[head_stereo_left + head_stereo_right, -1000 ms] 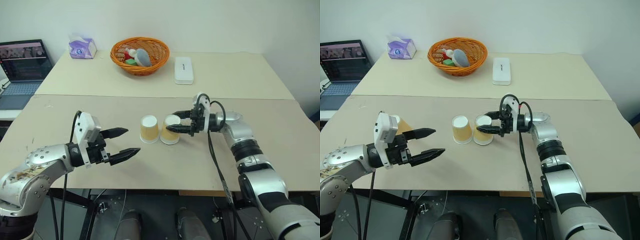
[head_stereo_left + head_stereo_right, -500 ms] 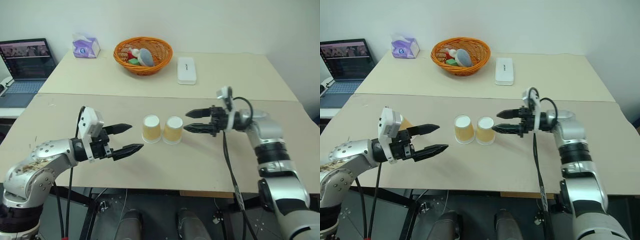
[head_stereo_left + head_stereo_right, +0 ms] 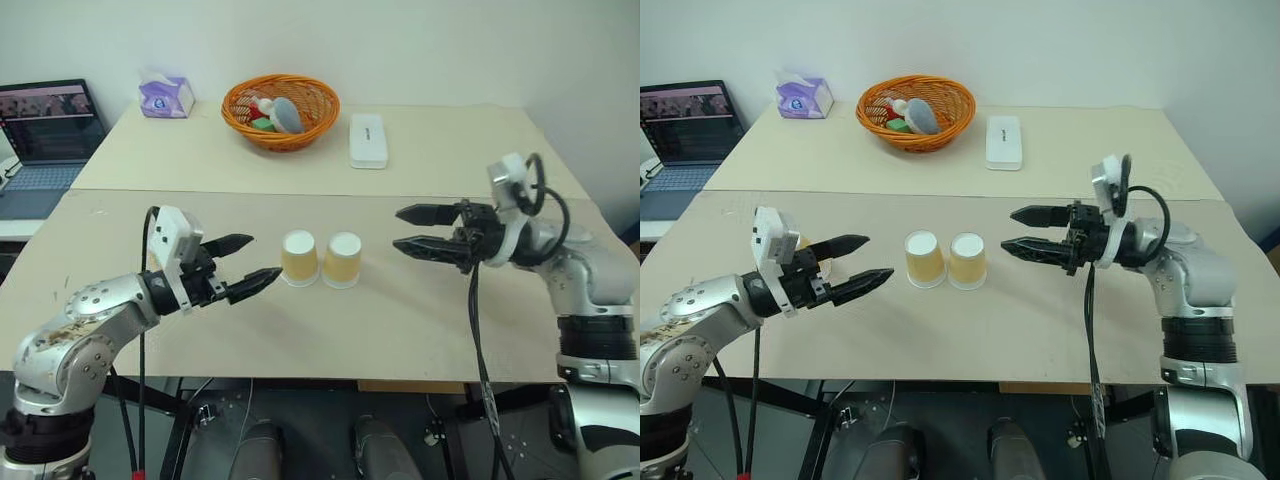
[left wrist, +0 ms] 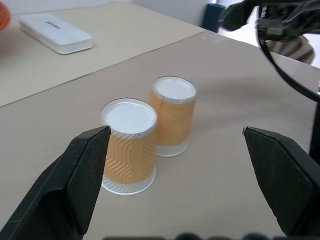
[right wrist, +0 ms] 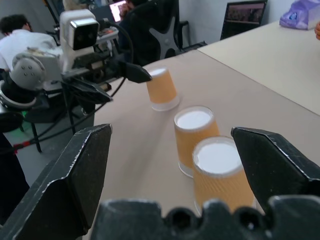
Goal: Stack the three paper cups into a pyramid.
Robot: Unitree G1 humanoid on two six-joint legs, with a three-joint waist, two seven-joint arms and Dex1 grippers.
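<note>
Two paper cups (image 3: 299, 258) (image 3: 343, 259) stand upside down, side by side and nearly touching, in the middle of the near table. In the right wrist view they are the two close cups (image 5: 196, 135) (image 5: 220, 175). The third cup (image 5: 161, 90) stands upside down beyond them by my left gripper, and a tan sliver of it (image 3: 805, 245) peeks out behind that wrist. My left gripper (image 3: 262, 257) is open and empty, pointing at the pair from their left. My right gripper (image 3: 397, 228) is open and empty, raised a short way to their right.
On the far table stand an orange wicker basket (image 3: 281, 110) of small items, a white case (image 3: 368, 139) and a purple tissue pack (image 3: 165, 97). A laptop (image 3: 45, 130) sits at the far left. A person (image 5: 15, 35) sits in the background beyond my left arm.
My right gripper has drawn back from the right-hand cup, rising and moving to the right, still open. The left gripper has shifted slightly.
</note>
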